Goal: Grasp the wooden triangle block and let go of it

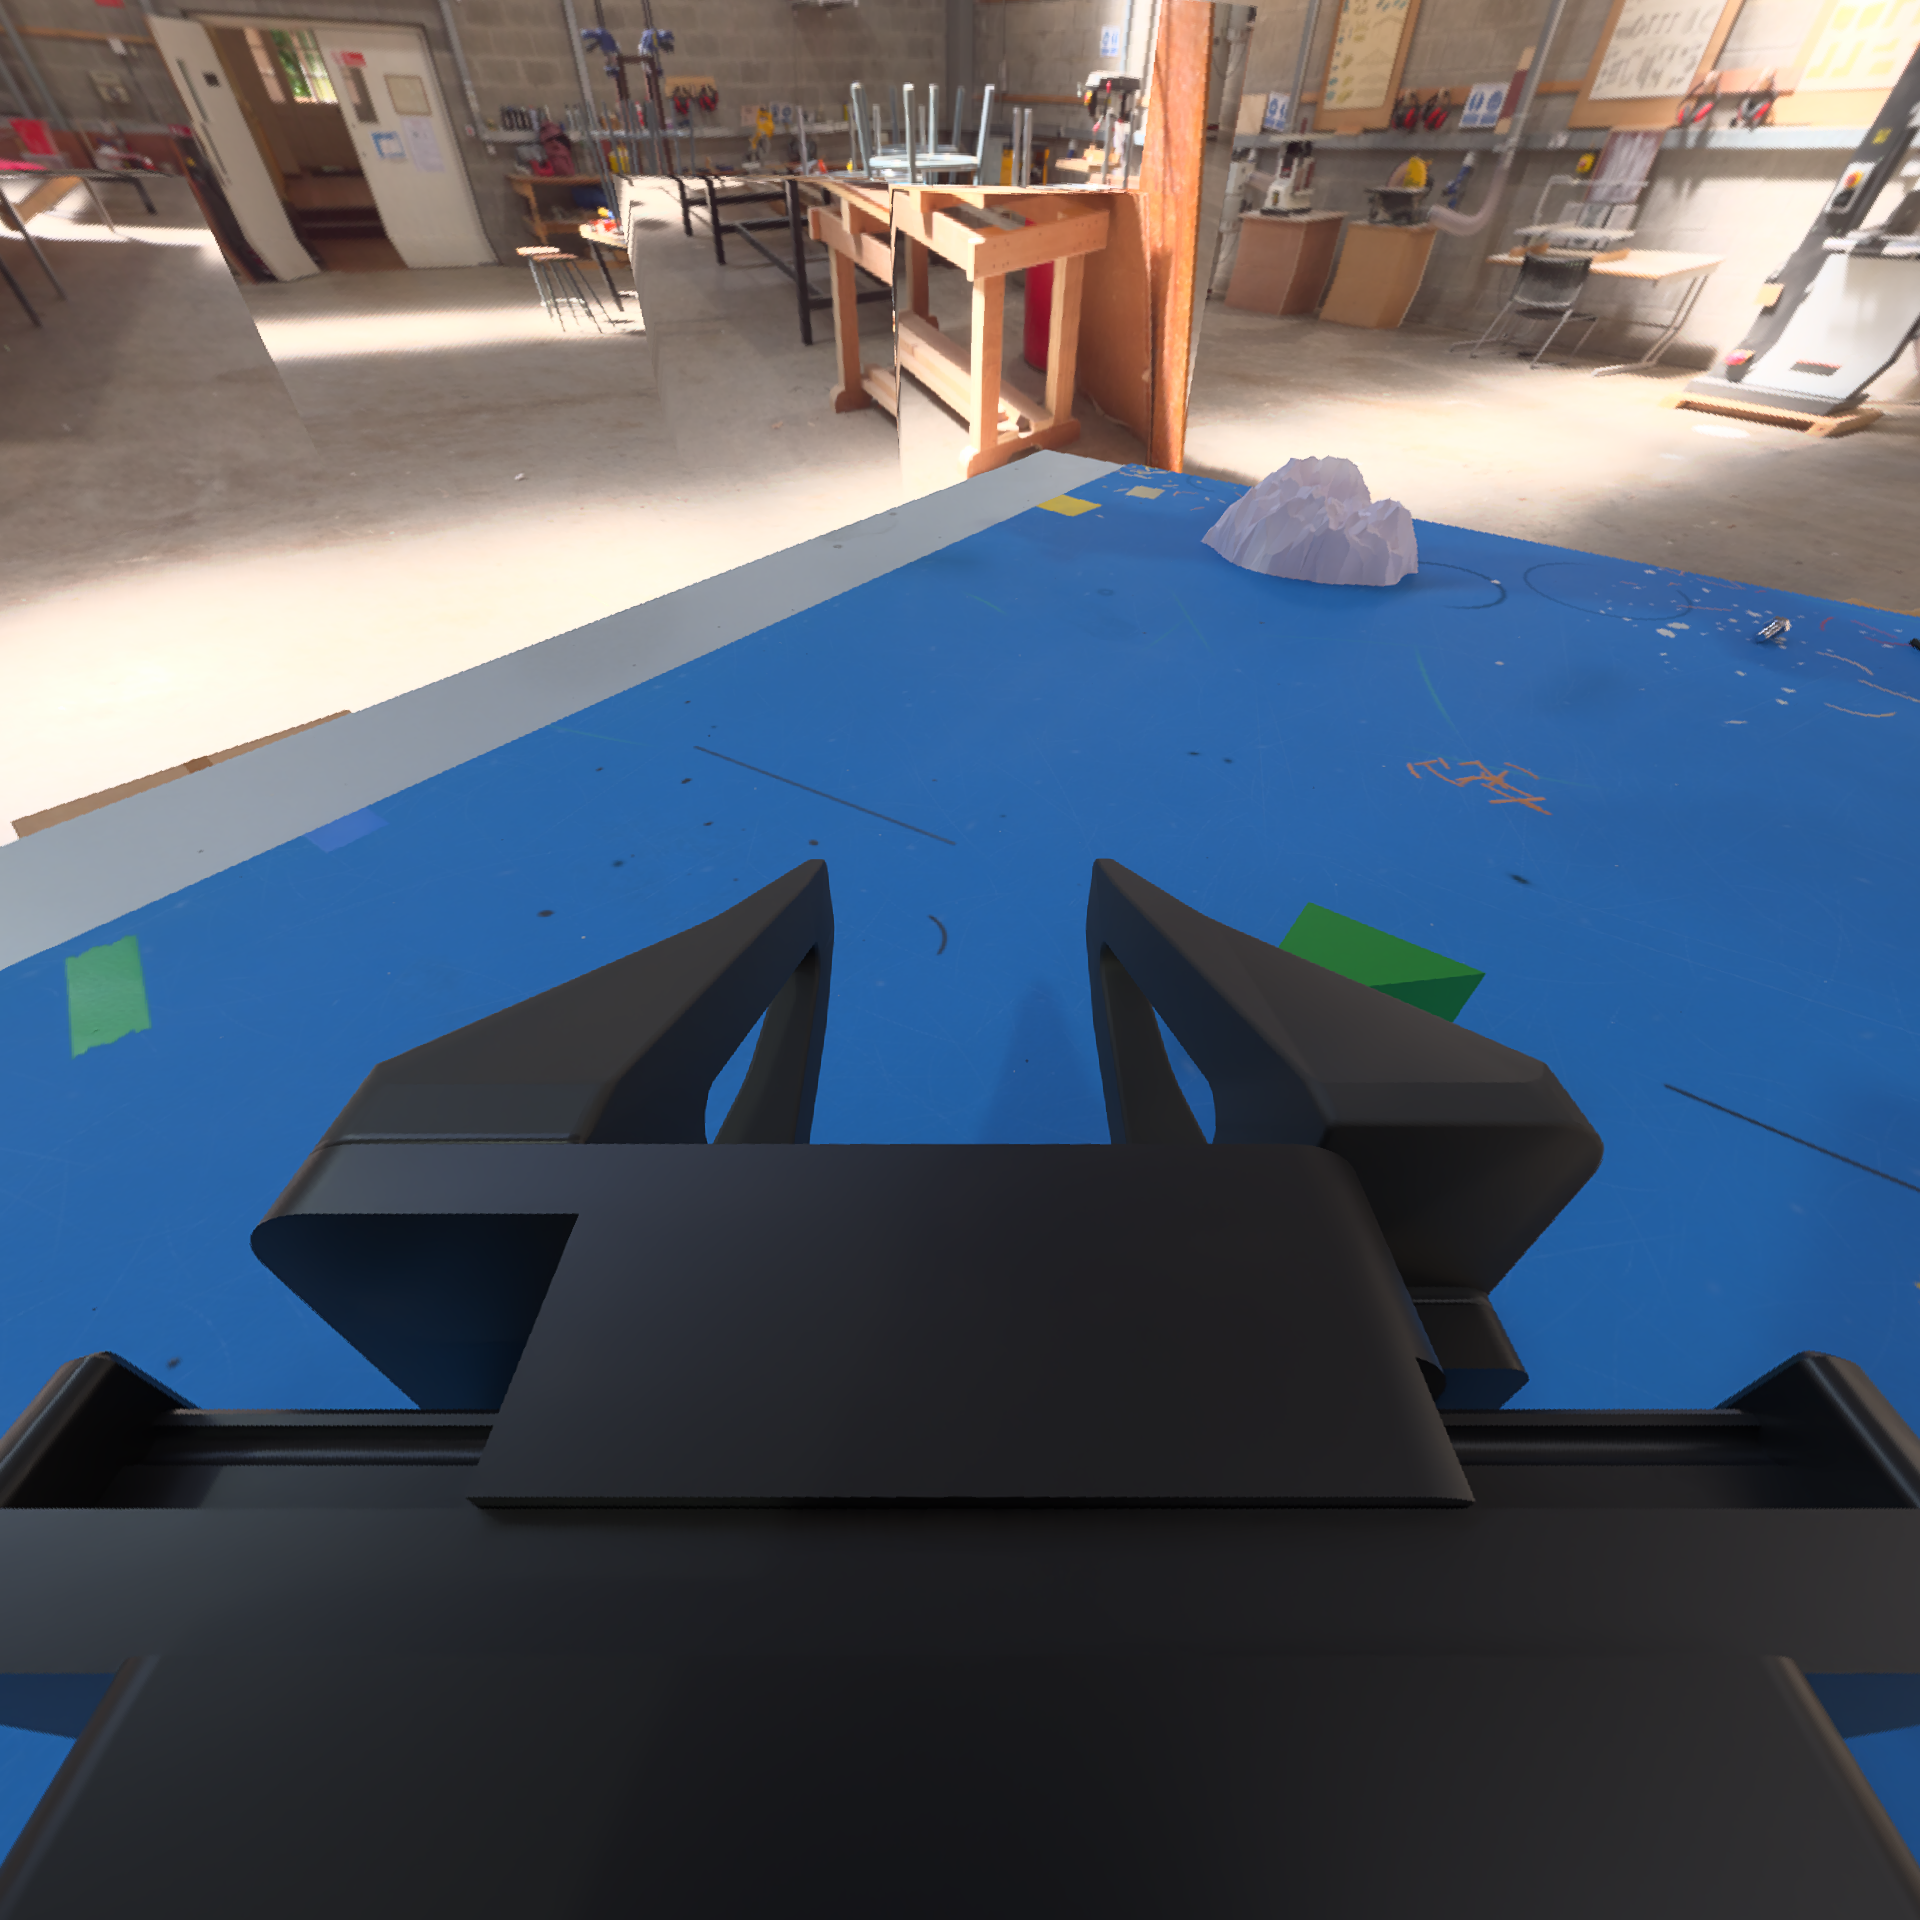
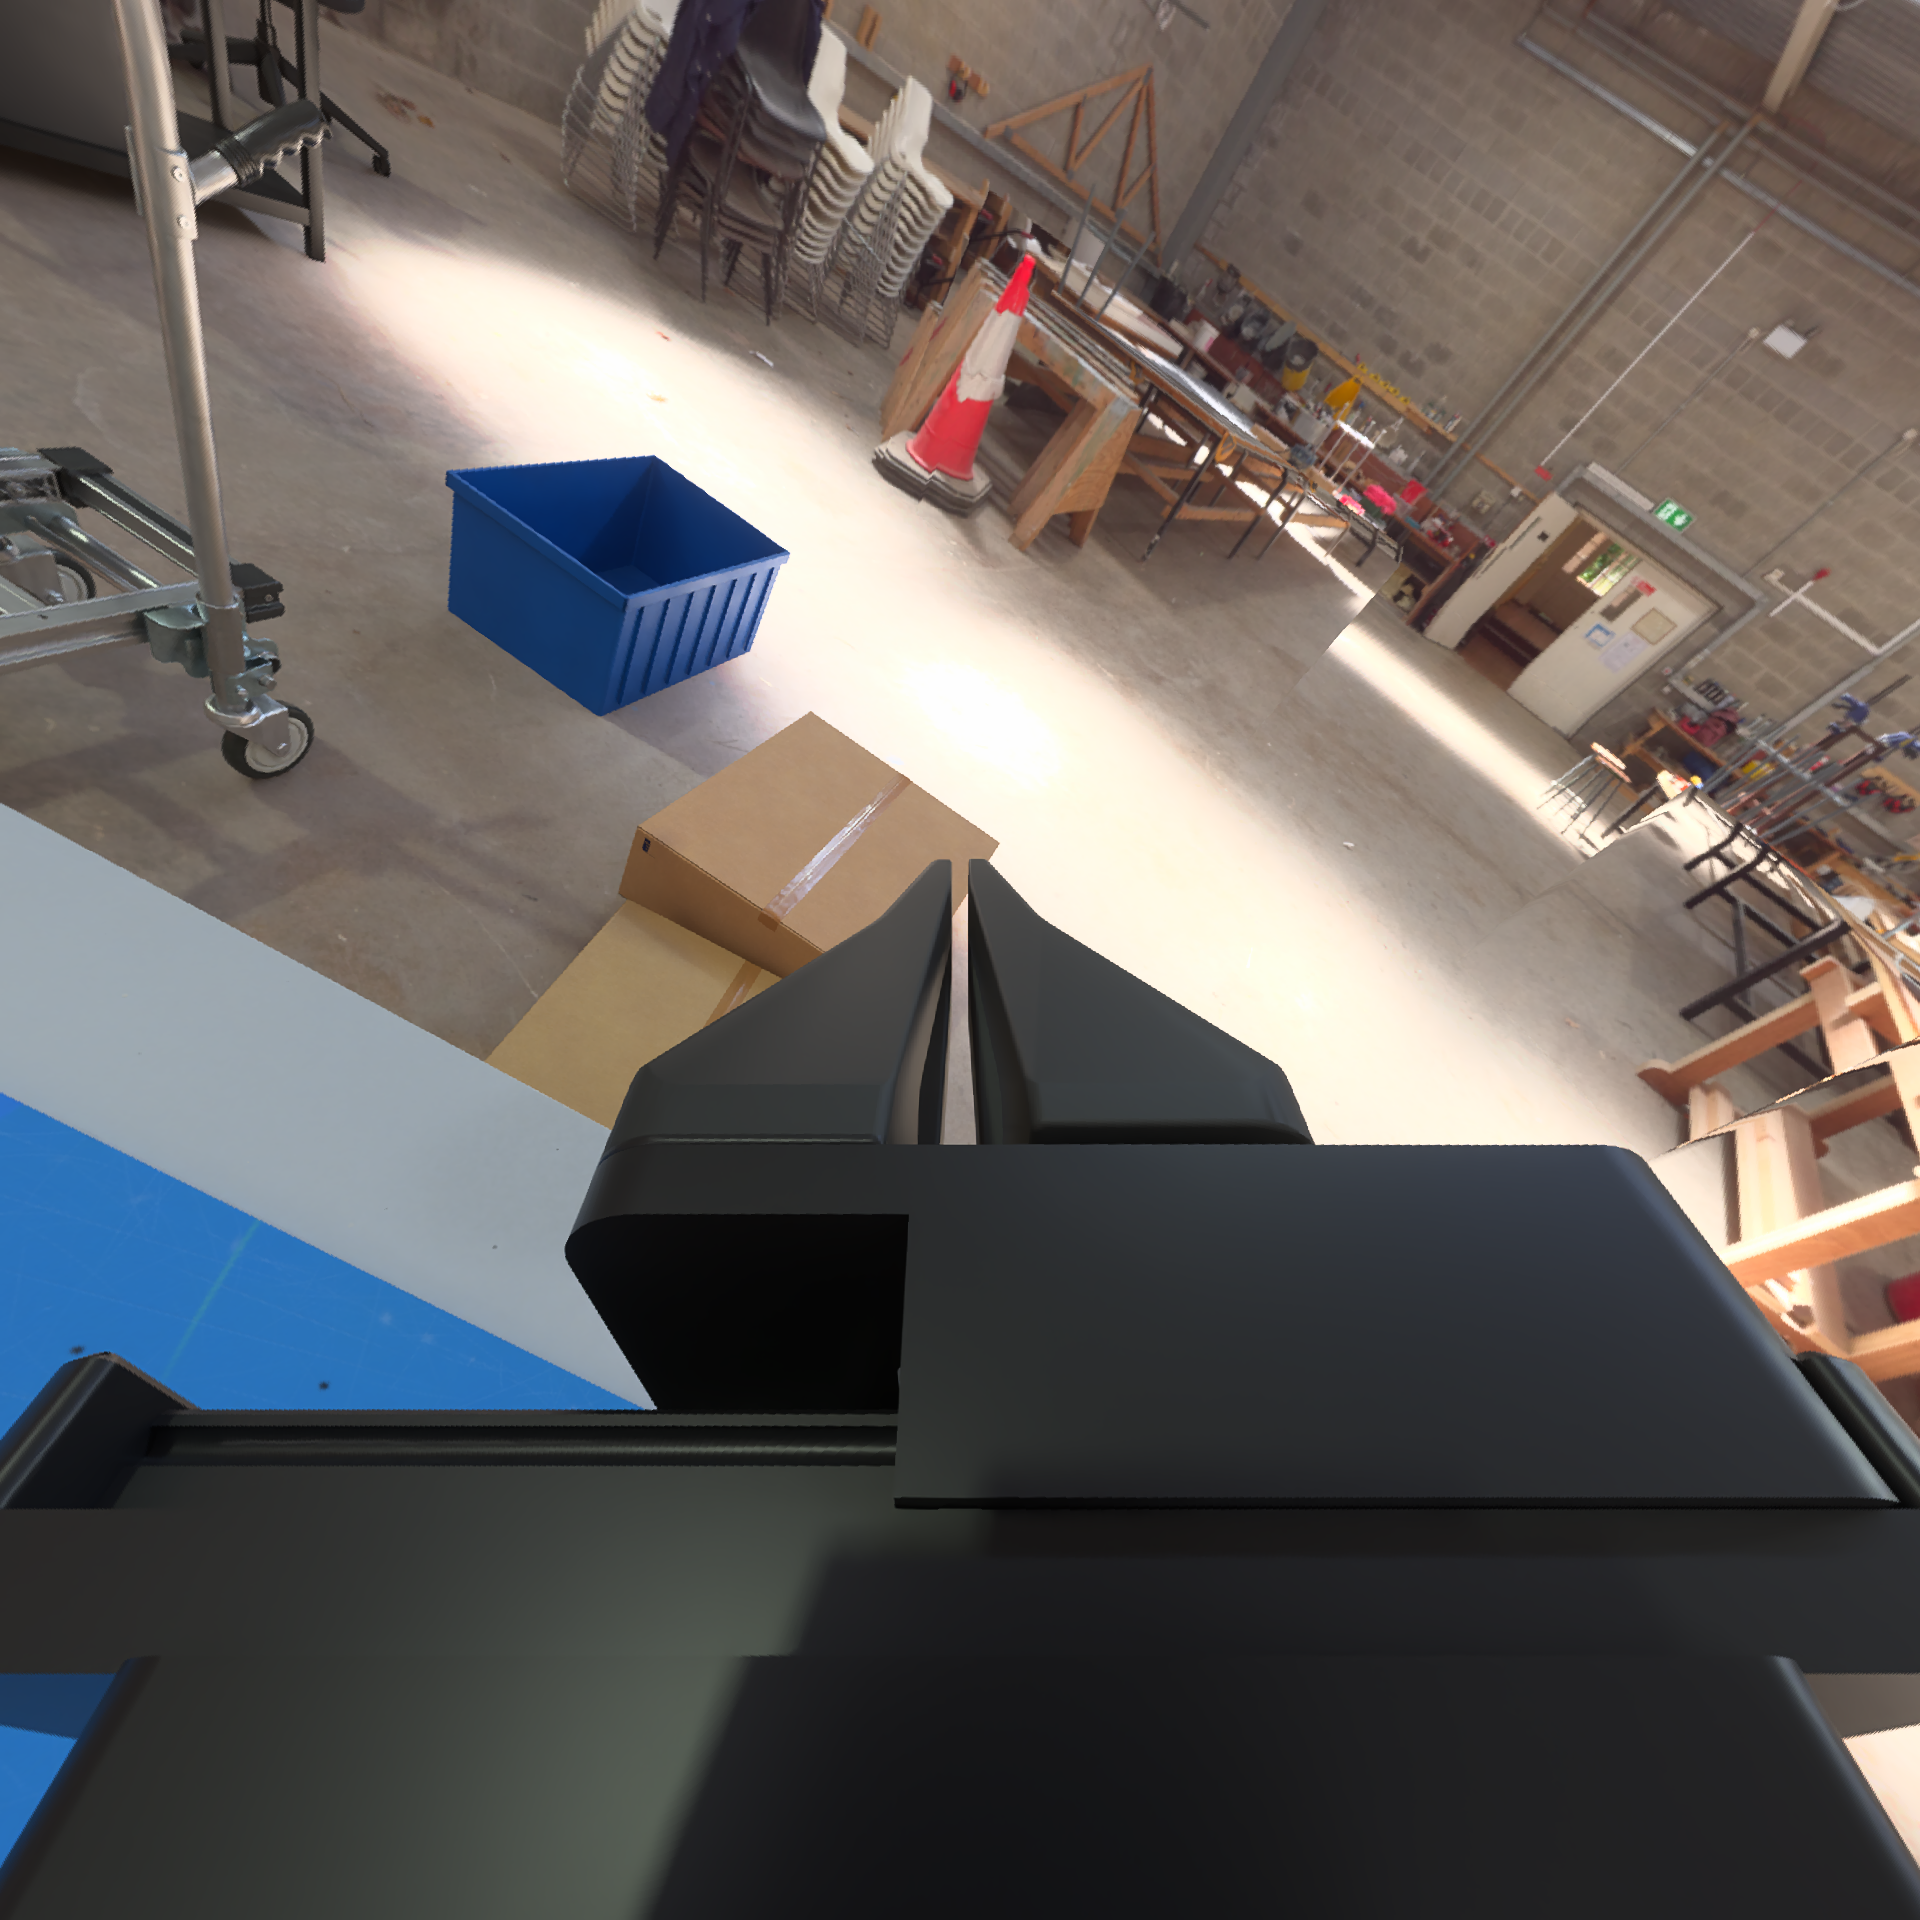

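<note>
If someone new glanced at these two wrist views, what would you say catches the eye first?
In the left wrist view, the open black left hand dominates, above the bright blue table mat, with a green wedge-shaped block beside its right finger and a crumpled white paper lump farther off. In the right wrist view, the shut right hand points at brown cardboard boxes on the floor.

Both views are bright and sharp. A glaring, washed-out patch lies on the grey concrete floor point(image 2: 966, 707) beyond the blue open plastic bin point(image 2: 613, 582). The blue scuffed surface point(image 1: 1039, 707) is evenly lit, with a faint shadow between the black fingers point(image 1: 800, 997). Things look stretched toward the frame edges.
</note>
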Tool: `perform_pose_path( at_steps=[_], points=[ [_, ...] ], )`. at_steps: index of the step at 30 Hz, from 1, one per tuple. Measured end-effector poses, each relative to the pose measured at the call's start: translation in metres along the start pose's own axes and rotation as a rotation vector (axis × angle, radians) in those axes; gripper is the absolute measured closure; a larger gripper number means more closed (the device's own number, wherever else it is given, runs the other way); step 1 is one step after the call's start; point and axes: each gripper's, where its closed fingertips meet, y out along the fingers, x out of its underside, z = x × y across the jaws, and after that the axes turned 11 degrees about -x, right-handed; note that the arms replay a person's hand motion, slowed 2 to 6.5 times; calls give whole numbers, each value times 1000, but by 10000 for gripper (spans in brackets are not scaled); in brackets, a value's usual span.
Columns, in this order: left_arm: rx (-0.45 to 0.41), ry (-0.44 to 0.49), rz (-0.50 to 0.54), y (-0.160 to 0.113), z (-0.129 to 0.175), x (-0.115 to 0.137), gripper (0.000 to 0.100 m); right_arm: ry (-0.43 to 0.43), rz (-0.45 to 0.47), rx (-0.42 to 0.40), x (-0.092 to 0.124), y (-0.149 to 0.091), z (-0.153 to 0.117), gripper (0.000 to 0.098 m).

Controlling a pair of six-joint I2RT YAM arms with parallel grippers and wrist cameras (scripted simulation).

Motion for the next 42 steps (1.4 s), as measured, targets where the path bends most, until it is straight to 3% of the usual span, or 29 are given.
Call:
perform_pose_path(
  at_steps=[16, 42],
  points=[
    [0, 0, 0, 0, 0, 0, 582, -11, 1, -2, 8, -5, 1, 887],
    [0, 0, 0, 0, 0, 0, 582, -54, 27, -9, 1, -7, 1, 759]
  ],
)
